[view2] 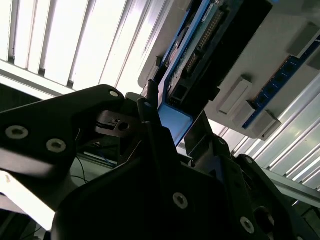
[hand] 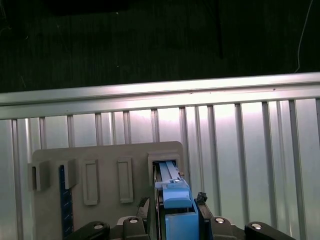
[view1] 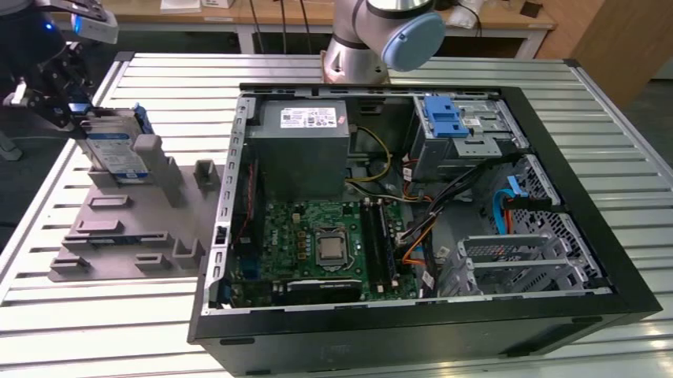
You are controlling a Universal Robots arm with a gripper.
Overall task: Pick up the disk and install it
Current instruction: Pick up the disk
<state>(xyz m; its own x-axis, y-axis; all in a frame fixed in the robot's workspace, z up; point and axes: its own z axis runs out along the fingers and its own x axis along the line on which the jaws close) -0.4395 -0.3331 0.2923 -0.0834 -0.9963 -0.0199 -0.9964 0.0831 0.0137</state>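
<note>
The disk (view1: 113, 148) stands on edge in a slot at the far end of the grey holder (view1: 121, 228), at the exterior view's left. It is silver with a blue-and-white label and blue rails. My gripper (view1: 91, 120) is at the disk's upper end, straddling it. In the first wrist view the disk's blue rail (hand: 176, 200) runs straight into my gripper (hand: 173, 201). In the second wrist view the disk's connector edge (view2: 200, 50) reaches away from my gripper (view2: 172, 117), and the blue rail lies inside it.
An open computer case (view1: 589, 189) lies flat on the slatted metal table (view1: 84, 331), to the holder's right. Inside are a grey power supply (view1: 299, 150), a motherboard (view1: 321, 248) and a silver drive cage with a blue latch (view1: 447, 118). The arm's base (view1: 379, 39) stands behind the case.
</note>
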